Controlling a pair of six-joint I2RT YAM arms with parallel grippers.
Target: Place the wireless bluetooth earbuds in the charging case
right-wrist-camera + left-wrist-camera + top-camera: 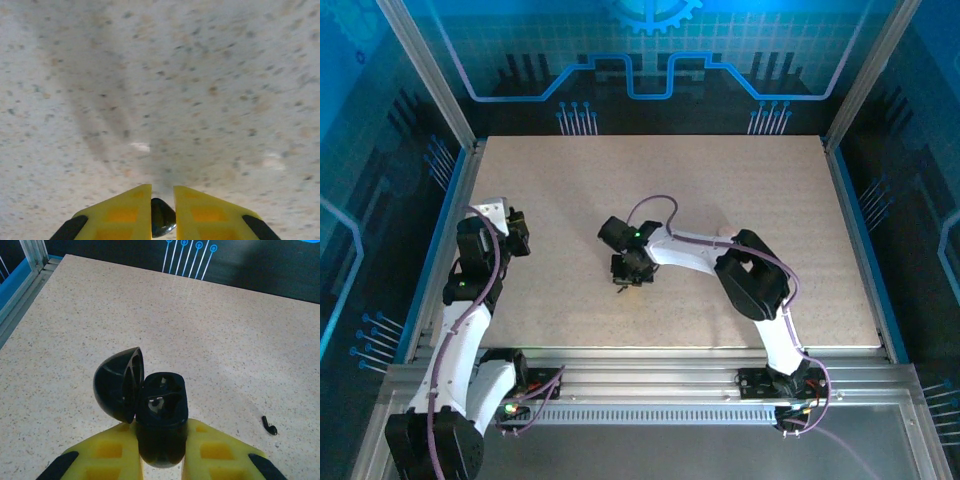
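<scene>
The black charging case (161, 415) is clamped upright between the yellow fingers of my left gripper (161, 450). Its lid (119, 385) hangs open to the left, and two dark slots show in the top. One black earbud (270, 426) lies on the table to the right of that case. My right gripper (162, 200) is shut on another small glossy black earbud (162, 218), just above the tabletop. In the top view, the left gripper (517, 236) is near the table's left edge. The right gripper (632, 277) points down at mid-table.
The speckled beige tabletop (740, 210) stretches wide behind and to the right of both arms. A metal rail (30, 260) borders the table on the left, close to the left arm. Blue-lit walls (650, 60) close off the back.
</scene>
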